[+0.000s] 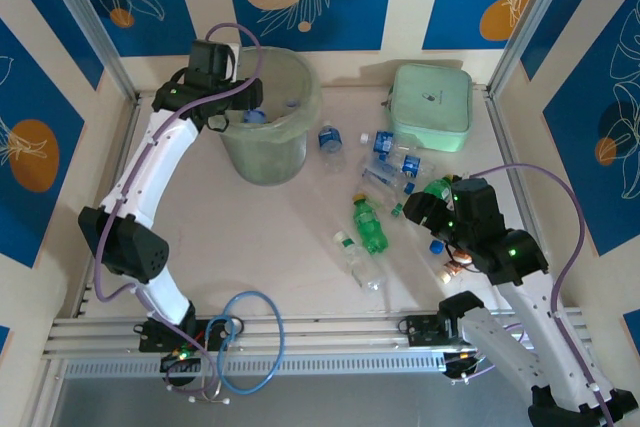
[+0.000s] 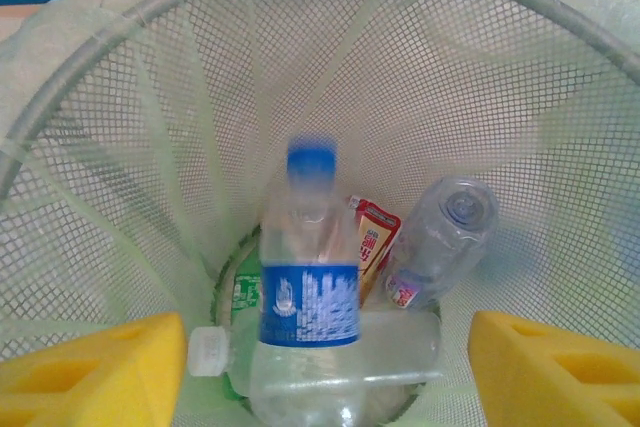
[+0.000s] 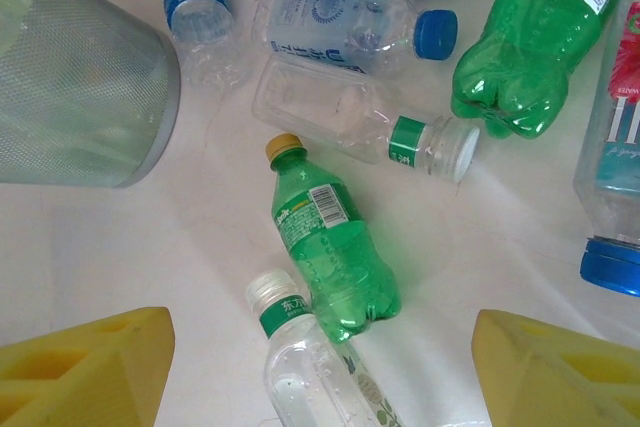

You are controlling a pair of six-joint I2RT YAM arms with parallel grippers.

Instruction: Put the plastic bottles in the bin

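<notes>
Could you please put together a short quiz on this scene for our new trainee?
1. True or false: the left tool is shut on a bottle.
2. What lies in the bin besides bottles? A) a red wrapper B) a spoon C) a cup
3. What colour is the cap on the small green bottle in the middle of the right wrist view?
Key: 1 false, its fingers stand apart over the bin; 2 A; 3 yellow.
</notes>
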